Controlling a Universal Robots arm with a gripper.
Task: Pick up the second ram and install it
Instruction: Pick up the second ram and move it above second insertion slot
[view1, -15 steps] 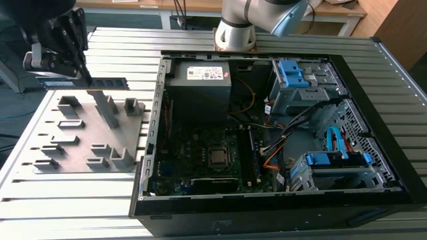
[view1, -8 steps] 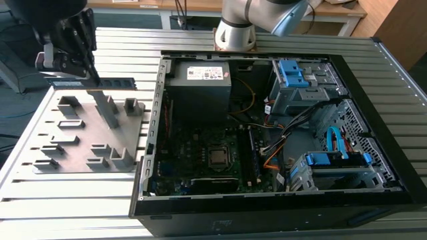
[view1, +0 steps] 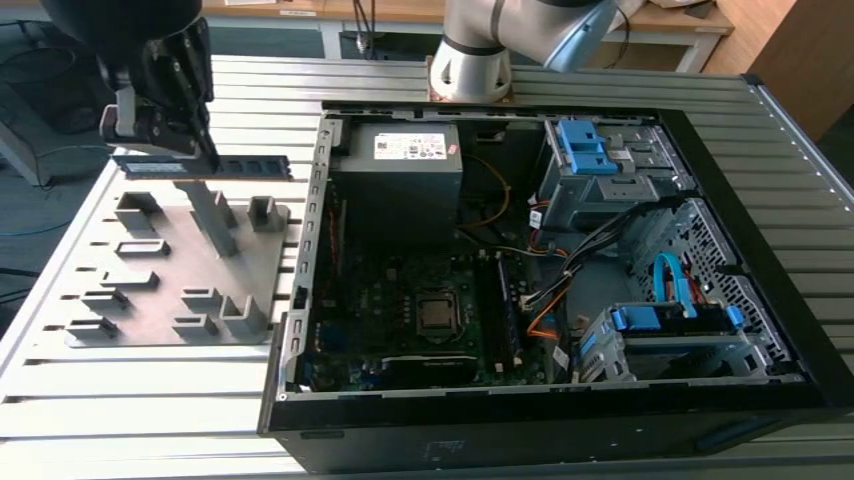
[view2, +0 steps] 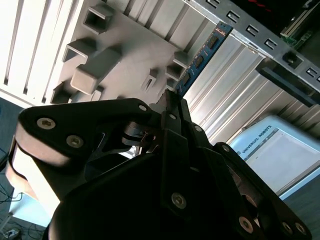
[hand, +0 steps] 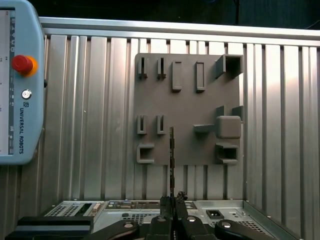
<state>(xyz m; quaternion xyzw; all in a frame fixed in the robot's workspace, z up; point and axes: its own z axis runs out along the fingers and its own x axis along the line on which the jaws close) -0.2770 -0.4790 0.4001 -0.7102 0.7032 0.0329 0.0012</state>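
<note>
The second ram (view1: 254, 167) is a long blue board with black chips. It hangs level above the far edge of the grey fixture plate (view1: 160, 300), at the exterior view's left. My gripper (view1: 171, 152) is shut on its middle. In the second wrist view the ram (view2: 202, 55) sticks out past the fingertips (view2: 170, 106) over the fixture (view2: 125, 55). In the first wrist view the ram (hand: 171, 160) shows edge-on, clamped in my gripper (hand: 173, 201) above the fixture plate (hand: 190, 107).
An open computer case (view1: 747, 150) lies at the exterior view's right, with its motherboard (view1: 427, 290) and black memory slots (view1: 509, 300) exposed. A teach pendant (hand: 15, 85) rests on the slatted metal table (view1: 120, 400). The robot base (view1: 470, 60) stands behind the case.
</note>
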